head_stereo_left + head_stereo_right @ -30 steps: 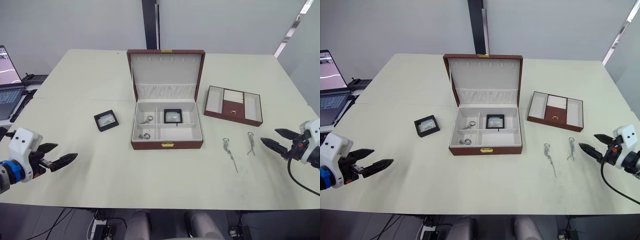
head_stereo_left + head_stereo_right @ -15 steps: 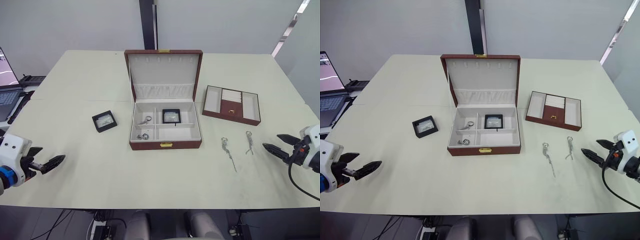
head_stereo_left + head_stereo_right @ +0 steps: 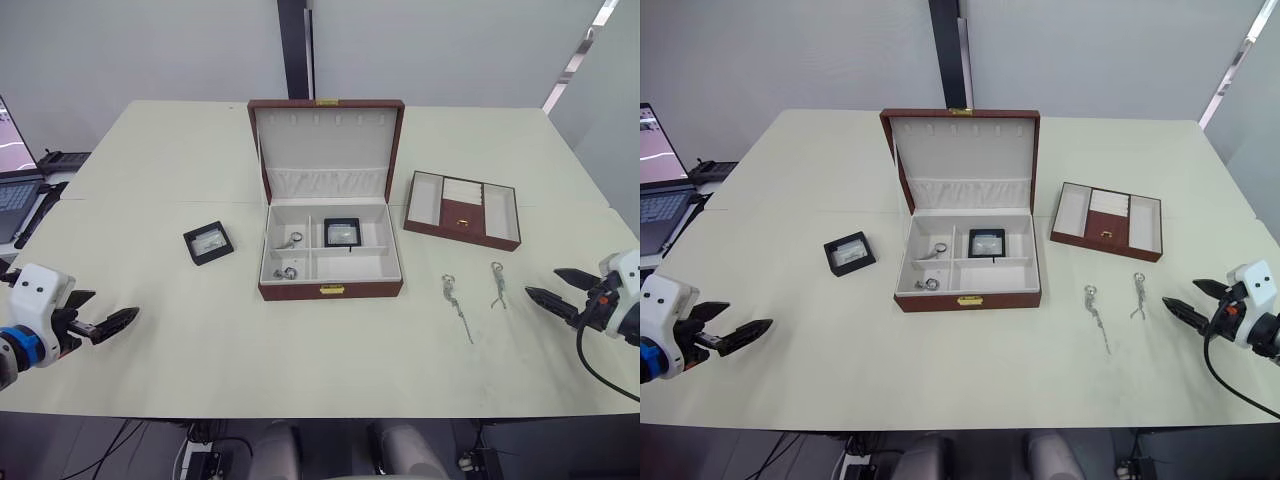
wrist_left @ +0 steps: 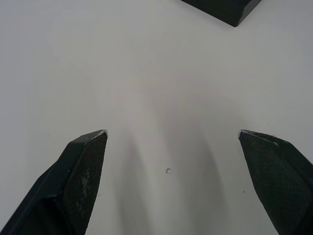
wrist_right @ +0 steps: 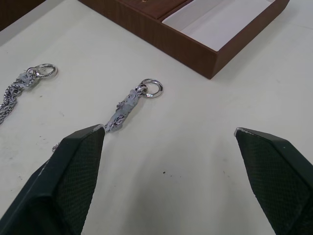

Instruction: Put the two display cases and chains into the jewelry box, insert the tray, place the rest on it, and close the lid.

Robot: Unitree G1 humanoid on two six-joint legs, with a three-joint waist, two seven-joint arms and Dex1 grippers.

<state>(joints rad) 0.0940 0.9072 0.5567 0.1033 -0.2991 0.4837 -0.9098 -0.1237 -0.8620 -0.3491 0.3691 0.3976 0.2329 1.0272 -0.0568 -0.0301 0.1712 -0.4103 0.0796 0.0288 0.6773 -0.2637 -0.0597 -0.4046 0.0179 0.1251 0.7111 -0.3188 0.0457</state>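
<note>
Right wrist view: my right gripper (image 5: 168, 142) gapes empty beside the chain (image 5: 131, 104) near the tabletop's right edge; left gripper (image 3: 100, 328) gapes empty too. Thin links could slip my pinch.

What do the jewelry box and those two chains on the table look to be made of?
The jewelry box looks like reddish-brown wood or wood-look veneer, with a pale fabric-like lining and a gold-coloured clasp. The two chains appear to be shiny silver-toned metal, each ending in a small ring.

Both the left gripper (image 3: 112, 322) and the right gripper (image 3: 550, 287) hover low with fingers spread, holding nothing.
</note>
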